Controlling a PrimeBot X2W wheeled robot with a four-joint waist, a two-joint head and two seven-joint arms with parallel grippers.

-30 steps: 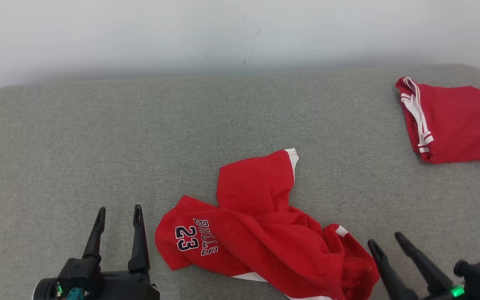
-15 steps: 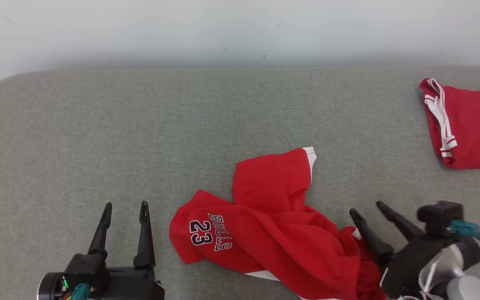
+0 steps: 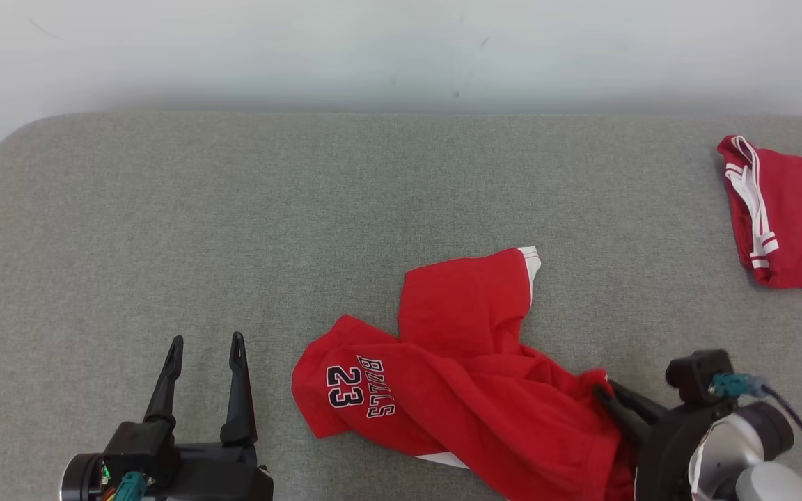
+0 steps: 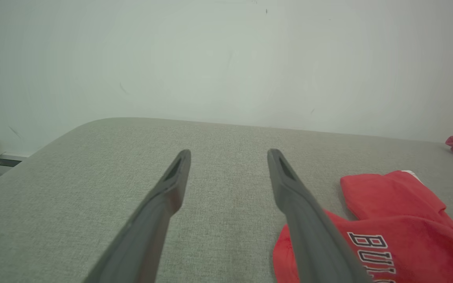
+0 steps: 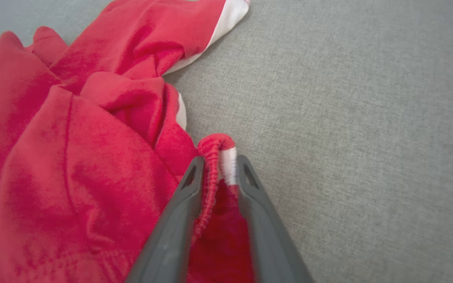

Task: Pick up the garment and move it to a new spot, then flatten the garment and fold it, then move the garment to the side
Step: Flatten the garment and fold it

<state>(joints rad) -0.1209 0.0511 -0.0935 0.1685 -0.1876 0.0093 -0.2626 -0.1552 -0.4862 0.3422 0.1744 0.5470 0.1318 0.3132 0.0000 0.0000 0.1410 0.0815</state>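
My right tool (image 5: 219,161) is closed down on the garment (image 3: 470,390). Its two dark fingers have pinched a rolled bit of hem between them, red ribbing on one side and a white band on the other, and that fold bulges out just past the fingertips. The fingers are close together with only the cloth between them.

The garment is a red jersey with white trim and "BULLS 23" printed in dark letters. It lies crumpled on the grey worktop (image 3: 234,209), well apart from the folded red piece (image 3: 798,216), to that piece's left and nearer to me. The printed end is the end farthest from the folded piece. One flap with a white edge points back toward the pale wall (image 3: 373,49). The end I have hold of is the one closest to the folded piece, though a wide stretch of bare grey fabric separates the two.

My left tool (image 3: 206,341) is farther again from the folded piece, beyond the printed end of the garment and just beside it without touching. Its fingers are spread wide with nothing between them but the grey surface below.
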